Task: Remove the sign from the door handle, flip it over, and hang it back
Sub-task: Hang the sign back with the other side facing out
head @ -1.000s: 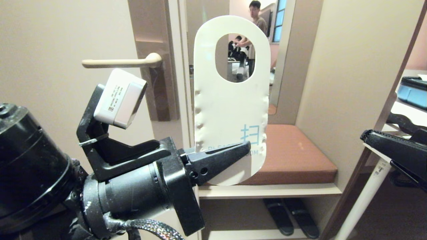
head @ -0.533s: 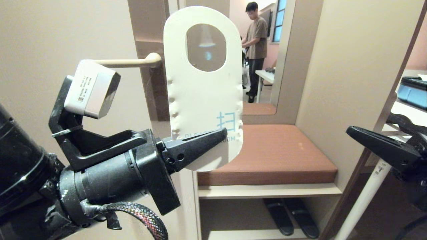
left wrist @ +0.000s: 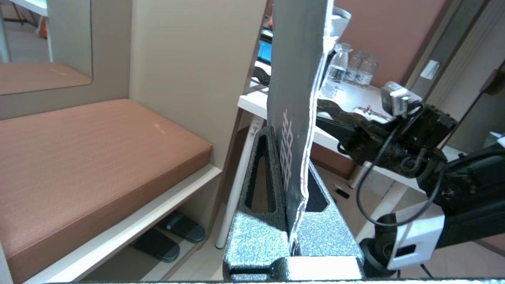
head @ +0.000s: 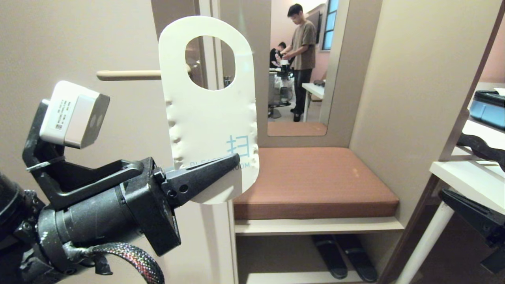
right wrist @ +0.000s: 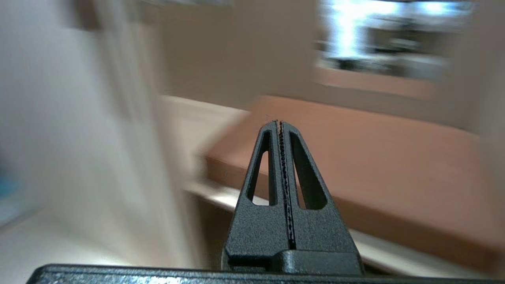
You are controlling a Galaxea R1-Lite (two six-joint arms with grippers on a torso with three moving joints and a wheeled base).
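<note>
My left gripper is shut on the lower end of the sign and holds it upright. The sign's white face with pale blue print faces the head camera, its hole at the top. In the left wrist view the sign stands edge-on between the fingers of the left gripper, its dark face with a white pattern showing. The cream door handle sticks out level behind the sign, which covers its elbow end. My right gripper is shut on nothing, low at the right.
A brown cushioned bench lies to the right of the door, with dark slippers on the shelf below. A mirror above it shows a person standing. A white table and a blue case are at far right.
My left gripper has carried the sign leftwards, from in front of the mirror to in front of the handle's elbow. The right gripper has dropped lower at the right edge.
</note>
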